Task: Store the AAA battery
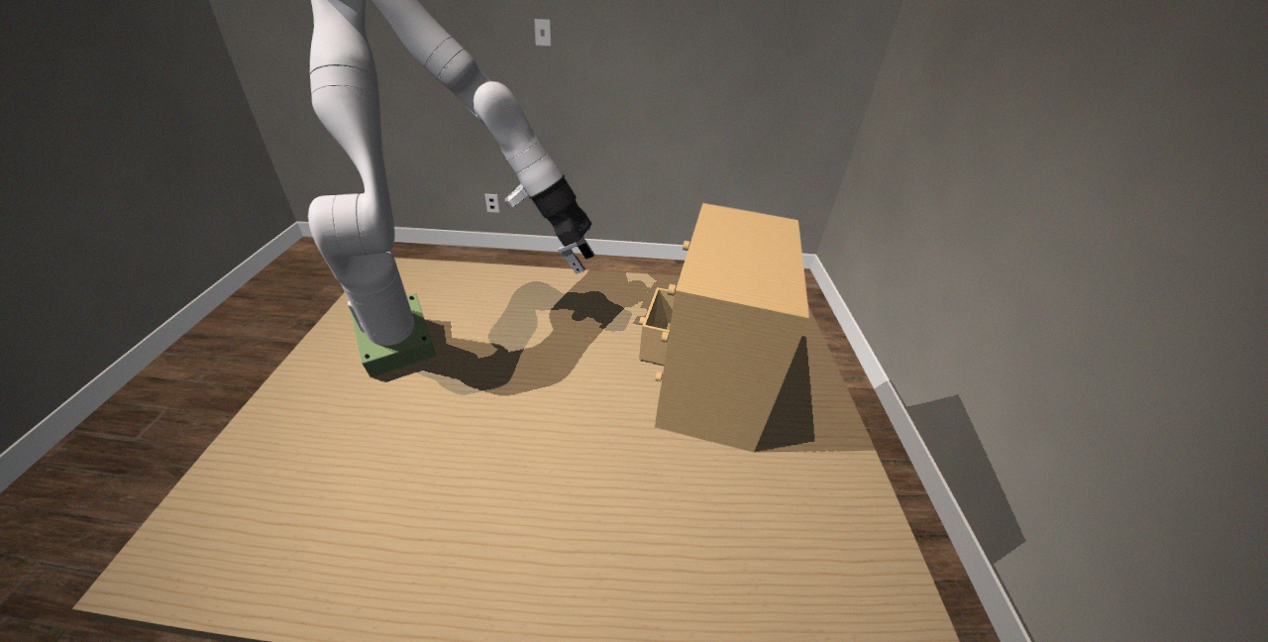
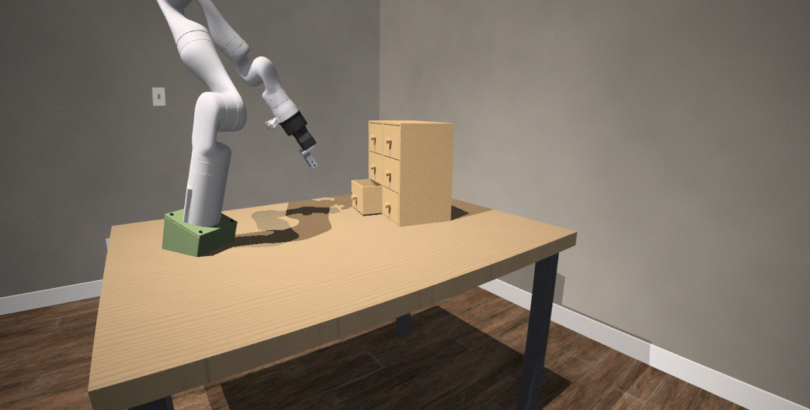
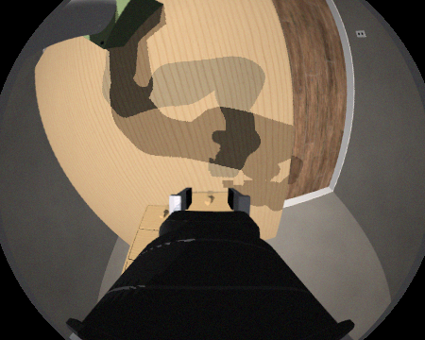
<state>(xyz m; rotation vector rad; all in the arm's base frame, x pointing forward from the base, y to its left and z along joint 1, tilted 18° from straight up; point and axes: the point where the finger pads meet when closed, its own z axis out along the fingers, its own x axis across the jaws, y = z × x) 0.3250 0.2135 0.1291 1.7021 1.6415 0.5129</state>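
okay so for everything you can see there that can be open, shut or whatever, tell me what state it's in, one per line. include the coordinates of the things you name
Gripper (image 1: 581, 259) (image 2: 311, 161) (image 3: 210, 195): open, above the table
Bottom drawer (image 1: 653, 345) (image 2: 371, 198): pulled out
Other five drawers: pushed in
Chest (image 1: 726, 363) (image 2: 426, 175): upright
AAA batteries: not visible, state unknown

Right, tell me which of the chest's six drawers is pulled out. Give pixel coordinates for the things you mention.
The bottom drawer (image 1: 653, 344) (image 2: 367, 198) in the column farther from the exterior camera; its tray juts out, while the other five fronts sit about flush.
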